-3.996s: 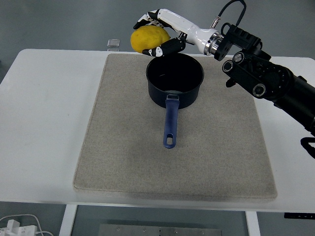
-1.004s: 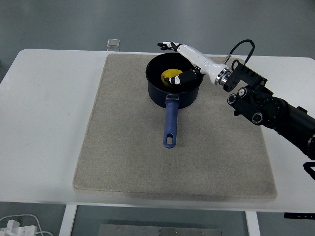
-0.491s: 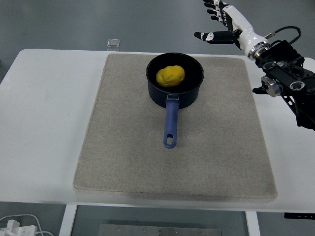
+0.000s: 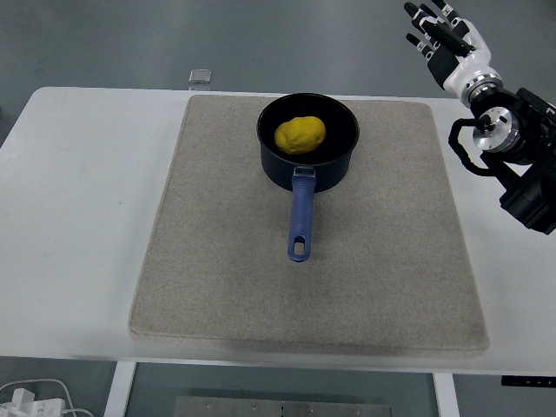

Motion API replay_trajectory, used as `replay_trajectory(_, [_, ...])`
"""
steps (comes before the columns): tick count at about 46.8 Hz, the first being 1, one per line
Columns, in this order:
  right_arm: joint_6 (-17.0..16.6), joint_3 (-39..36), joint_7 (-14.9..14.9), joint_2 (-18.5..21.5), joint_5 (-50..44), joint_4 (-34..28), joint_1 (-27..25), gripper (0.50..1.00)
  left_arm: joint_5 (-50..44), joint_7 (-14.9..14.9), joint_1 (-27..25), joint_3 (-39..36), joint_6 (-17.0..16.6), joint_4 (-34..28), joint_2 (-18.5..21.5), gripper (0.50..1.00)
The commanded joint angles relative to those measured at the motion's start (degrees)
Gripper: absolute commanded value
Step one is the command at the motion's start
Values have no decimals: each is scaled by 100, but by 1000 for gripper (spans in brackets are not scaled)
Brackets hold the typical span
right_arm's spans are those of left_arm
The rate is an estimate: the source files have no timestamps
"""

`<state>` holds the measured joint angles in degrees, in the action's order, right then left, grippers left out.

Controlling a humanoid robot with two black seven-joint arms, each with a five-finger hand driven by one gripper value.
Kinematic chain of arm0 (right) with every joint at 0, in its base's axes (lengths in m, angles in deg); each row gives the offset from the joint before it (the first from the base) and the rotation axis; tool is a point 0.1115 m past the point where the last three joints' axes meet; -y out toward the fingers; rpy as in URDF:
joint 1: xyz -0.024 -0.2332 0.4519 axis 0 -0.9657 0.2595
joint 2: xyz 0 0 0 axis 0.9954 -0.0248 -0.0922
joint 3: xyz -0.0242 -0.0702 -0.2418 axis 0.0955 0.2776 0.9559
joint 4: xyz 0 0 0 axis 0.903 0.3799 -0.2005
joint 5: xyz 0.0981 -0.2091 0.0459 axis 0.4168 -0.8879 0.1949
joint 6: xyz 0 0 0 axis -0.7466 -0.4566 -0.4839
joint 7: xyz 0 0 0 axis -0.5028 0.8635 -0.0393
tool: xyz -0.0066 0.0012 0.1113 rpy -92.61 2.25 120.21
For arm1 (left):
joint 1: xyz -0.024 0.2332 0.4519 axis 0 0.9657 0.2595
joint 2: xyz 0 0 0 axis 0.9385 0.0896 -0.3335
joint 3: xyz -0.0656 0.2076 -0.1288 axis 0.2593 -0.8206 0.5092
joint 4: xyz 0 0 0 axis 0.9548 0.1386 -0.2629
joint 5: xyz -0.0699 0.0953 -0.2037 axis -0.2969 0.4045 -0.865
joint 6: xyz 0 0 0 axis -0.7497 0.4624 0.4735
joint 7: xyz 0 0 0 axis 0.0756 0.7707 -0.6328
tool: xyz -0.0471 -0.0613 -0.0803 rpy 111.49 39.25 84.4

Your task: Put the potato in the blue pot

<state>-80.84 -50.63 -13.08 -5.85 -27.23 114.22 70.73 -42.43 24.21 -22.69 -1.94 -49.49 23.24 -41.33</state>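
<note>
The potato (image 4: 301,134) lies inside the blue pot (image 4: 307,139), on the pot's floor a little toward 9 o'clock of its centre, with dark bare bottom showing on the 3 o'clock side. The pot stands on a grey mat (image 4: 217,261) that covers most of the white tabletop (image 4: 78,217), near the mat's 12 o'clock edge, and its blue handle (image 4: 300,217) points straight to 6 o'clock. Judged from how things lie, the placing itself is done.

The right hand (image 4: 445,39) is up at the 1 to 2 o'clock corner of the view, well apart from the pot and above the tabletop's far edge. Its fingers (image 4: 430,26) are spread wide and it holds nothing. The black forearm and wrist joints sit below it at the right edge. The left arm does not show at all.

What is left is only to clear the arm away cleanly. A good retreat would stay high and out to the 3 o'clock side, so that neither wrist nor forearm crosses over the pot's rim or brushes the handle, which sticks out and could swing the pot round if knocked. The potato looks settled and unlikely to roll out. A small square object (image 4: 201,76) shows just off the tabletop's far edge at 11 o'clock, beyond the mat; it is too small to identify.
</note>
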Motion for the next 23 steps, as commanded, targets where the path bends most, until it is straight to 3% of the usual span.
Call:
replay_trajectory(1, [61,2,9,138,152,-8,-100,915,0,-1,73,0,0,8,0,999])
replay_trajectory(23, [-18,-103,79,138,82,-8,-381,917,-9,-1,213,0,0,70,0,999])
